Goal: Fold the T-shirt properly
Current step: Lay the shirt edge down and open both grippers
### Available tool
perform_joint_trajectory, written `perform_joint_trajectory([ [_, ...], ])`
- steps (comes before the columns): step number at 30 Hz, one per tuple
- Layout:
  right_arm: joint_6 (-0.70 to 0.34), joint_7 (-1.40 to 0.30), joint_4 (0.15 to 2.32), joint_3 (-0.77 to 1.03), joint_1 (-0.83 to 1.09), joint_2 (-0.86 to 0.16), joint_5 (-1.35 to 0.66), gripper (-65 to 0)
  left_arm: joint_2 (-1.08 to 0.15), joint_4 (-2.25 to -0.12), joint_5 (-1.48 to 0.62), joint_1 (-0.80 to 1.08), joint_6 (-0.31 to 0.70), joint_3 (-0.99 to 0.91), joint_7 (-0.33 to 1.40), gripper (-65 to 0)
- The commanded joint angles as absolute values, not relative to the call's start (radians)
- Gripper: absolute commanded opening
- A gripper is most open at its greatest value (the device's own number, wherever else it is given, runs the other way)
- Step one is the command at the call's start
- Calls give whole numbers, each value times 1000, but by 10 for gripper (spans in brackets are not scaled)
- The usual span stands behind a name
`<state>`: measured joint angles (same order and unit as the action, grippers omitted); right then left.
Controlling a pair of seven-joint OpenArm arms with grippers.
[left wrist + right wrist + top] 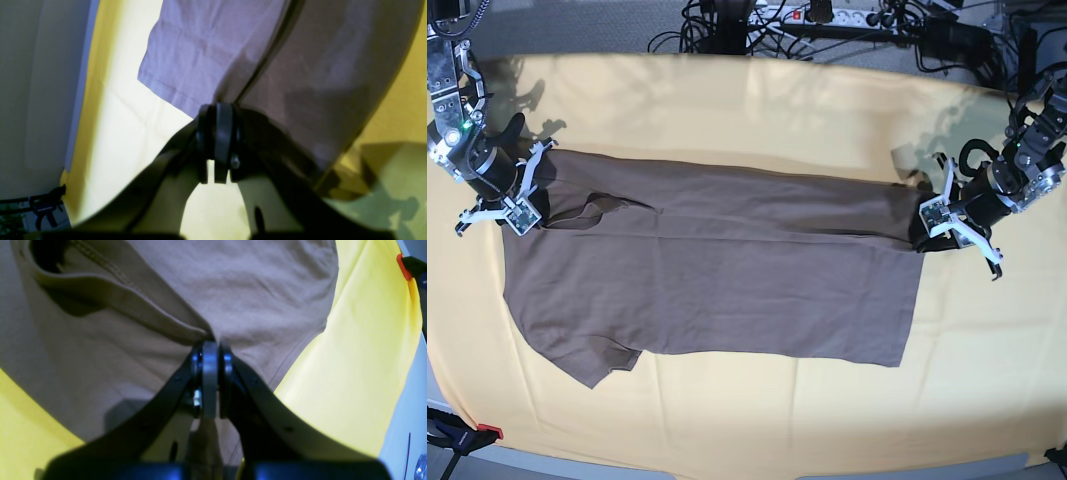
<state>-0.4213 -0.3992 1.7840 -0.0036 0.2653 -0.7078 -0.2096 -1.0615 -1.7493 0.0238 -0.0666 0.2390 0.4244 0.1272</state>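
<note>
The taupe T-shirt lies stretched sideways on the yellow cloth, its far long edge folded over. The collar is at the left and a short sleeve at the front left. My right gripper is shut on the shirt beside the collar; in the right wrist view its closed pads pinch the fabric by the collar band. My left gripper is shut on the hem end; in the left wrist view it pinches a raised fold of the shirt.
Cables and a power strip run along the table's back edge. A clamp holds the yellow cloth at the front left corner. A further clamp shows in the left wrist view, at the cloth's edge.
</note>
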Motion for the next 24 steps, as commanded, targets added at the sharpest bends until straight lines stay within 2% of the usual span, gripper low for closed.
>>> perform_joint_trajectory([
  [1, -399, -377, 1795, 6, 255, -725, -210, -650, -1080, -1758, 21, -83, 221, 409, 121, -650],
  [9, -395, -371, 1795, 6, 252, -725, -210, -650, -1058, -1758, 18, -84, 220, 409, 125, -650],
  [14, -331, -368, 1795, 6, 252, -725, -210, -650, -1058, -1758, 18, -84, 220, 409, 133, -650],
  [20, -390, -351, 1795, 6, 252, -726, -210, -650, -1058, -1758, 18, -84, 220, 409, 133, -650],
  [21, -394, -351, 1795, 6, 251, -727, -209, -625, -1059, -1758, 20, -84, 219, 409, 133, -650],
  [22, -392, -352, 1795, 6, 251, -727, -209, -568, -1060, -1758, 35, -84, 219, 409, 134, -618],
  [24, -397, -360, 1796, 6, 249, -730, -206, -432, -1065, -1758, 65, -84, 219, 409, 137, -466],
])
